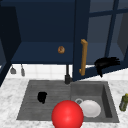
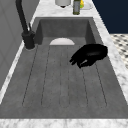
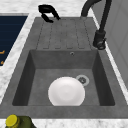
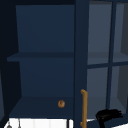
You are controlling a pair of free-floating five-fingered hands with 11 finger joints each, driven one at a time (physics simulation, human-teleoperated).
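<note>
Dark blue wall cabinet (image 1: 45,30) stands open above a grey sink (image 1: 32,110).

Its glazed door (image 1: 100,37) with brass handle (image 1: 84,57) meets the right hand (image 1: 107,62), fingers straight along the lower rail. Below, a red ball (image 1: 67,115), white plate (image 1: 90,108), then the left hand (image 1: 42,97), loosely curled, holding nothing, over the drainboard.

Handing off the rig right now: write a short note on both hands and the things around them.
Left hand: fingers loosely curled, holding nothing, hovering over the sink's drainboard.
Right hand: fingers straight, at the bottom edge of the open cabinet door, right of its wooden handle.
A small brown item sits on the cabinet's lower shelf.
White plate lies in the basin; red ball in front.
</note>
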